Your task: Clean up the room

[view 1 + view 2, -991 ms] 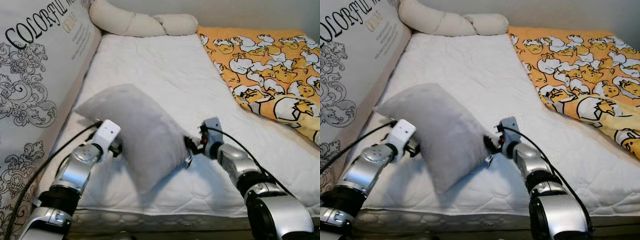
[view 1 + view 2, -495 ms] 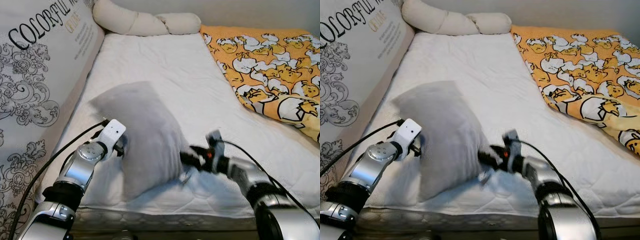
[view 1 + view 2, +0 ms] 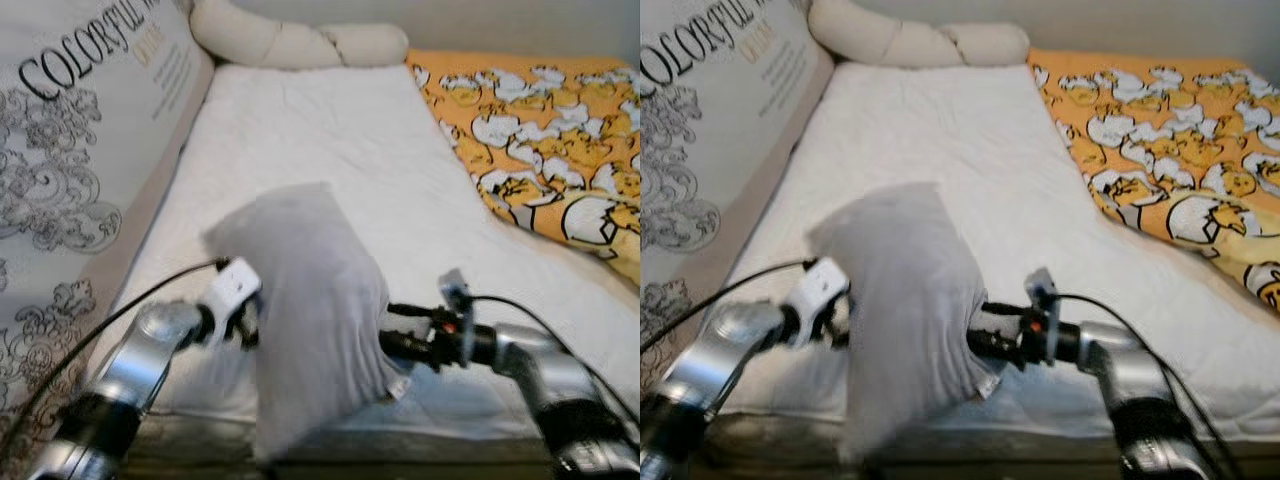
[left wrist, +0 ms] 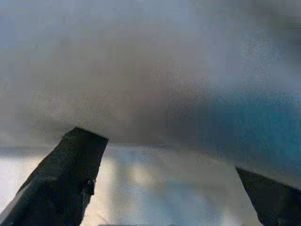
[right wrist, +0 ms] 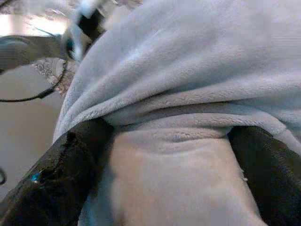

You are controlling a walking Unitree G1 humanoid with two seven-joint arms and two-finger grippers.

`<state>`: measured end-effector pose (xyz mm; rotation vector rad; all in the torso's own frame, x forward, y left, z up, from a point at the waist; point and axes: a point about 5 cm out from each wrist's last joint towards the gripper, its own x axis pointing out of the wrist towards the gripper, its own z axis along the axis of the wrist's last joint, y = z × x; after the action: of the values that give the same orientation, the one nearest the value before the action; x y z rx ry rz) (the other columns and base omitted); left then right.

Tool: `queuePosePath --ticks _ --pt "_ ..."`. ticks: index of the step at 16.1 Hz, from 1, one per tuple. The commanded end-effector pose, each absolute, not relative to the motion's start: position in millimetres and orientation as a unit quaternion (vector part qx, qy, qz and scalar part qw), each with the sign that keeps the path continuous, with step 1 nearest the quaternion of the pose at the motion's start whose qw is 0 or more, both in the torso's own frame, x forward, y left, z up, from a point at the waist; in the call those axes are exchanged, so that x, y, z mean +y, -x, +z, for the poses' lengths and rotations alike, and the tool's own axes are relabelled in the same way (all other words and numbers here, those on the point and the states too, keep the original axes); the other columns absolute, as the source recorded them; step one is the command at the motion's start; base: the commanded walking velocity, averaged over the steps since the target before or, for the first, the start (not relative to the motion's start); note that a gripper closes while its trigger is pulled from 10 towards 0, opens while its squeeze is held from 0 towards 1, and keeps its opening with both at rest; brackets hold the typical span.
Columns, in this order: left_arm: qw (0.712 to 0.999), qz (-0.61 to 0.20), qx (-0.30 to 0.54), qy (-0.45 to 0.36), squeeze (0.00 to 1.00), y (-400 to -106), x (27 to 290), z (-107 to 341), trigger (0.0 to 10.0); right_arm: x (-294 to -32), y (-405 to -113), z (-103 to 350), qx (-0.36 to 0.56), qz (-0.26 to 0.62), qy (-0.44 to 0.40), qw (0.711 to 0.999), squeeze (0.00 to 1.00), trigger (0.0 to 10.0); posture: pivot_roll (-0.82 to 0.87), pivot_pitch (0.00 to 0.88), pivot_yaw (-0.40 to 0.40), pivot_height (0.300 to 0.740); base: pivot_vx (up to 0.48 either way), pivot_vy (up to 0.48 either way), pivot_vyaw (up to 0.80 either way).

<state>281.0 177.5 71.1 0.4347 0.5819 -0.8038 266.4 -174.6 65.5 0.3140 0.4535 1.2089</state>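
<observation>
Step in hand, as I read it: set the grey pillow [image 3: 310, 300] upright at the near edge of the bed. To do it well, keep both arms pushing inward w/ even pressure so the soft fabric doesn't slip out, steady it on the mattress [image 3: 330, 150] before letting go, and steer clear of the duck-print blanket [image 3: 545, 130] on the right.

Pillow sits upright-ish, tilted, at the near edge of the mattress, squeezed between the two arms. Left pincer [image 3: 250, 322] presses into its left flank; wrist view shows fingers spread wide w/ grey fabric across them, not clamped. Right pincer [image 3: 385, 330] butts against the right flank, near the lower corner; its fingers are also apart, straddling a bulge of plush. So: both agape, holding by squeeze only. Cream bolster [image 3: 290, 40] lies well apart at the far end.
</observation>
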Motion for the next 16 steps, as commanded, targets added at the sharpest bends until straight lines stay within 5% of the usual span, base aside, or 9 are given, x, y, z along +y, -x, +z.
queuePosePath --ticks 1,4,5,6,16 --pt "0.866 -0.370 0.261 -0.212 0.00 -289.2 174.2 77.0 10.0 -169.4 -266.2 68.7 0.208 0.573 -0.132 0.782 0.00 10.0 0.05 0.000 0.020 0.740 0.000 0.000 0.00" --pt "0.881 -0.291 0.292 -0.232 0.00 -296.9 200.2 73.8 10.0 -187.3 -268.0 48.3 0.276 0.489 -0.088 0.823 0.00 10.0 0.06 0.000 0.023 0.740 0.000 0.000 0.00" --pt "0.889 -0.275 0.295 -0.216 0.00 -296.2 207.8 73.0 10.0 -194.8 -271.0 40.6 0.290 0.444 -0.063 0.845 1.00 10.0 0.05 0.000 0.029 0.740 0.000 0.000 0.00" --pt "0.900 -0.271 0.283 -0.191 1.00 -294.8 210.3 75.6 10.0 -198.6 -271.0 40.2 0.290 0.425 -0.057 0.856 1.00 10.0 0.06 0.000 0.034 0.740 0.000 0.000 0.00" --pt "0.935 -0.260 0.237 0.045 1.00 -272.1 228.1 82.8 10.0 -247.7 -290.9 77.8 0.252 0.319 -0.217 0.887 1.00 10.0 0.06 0.000 0.039 0.740 0.000 0.000 0.00"
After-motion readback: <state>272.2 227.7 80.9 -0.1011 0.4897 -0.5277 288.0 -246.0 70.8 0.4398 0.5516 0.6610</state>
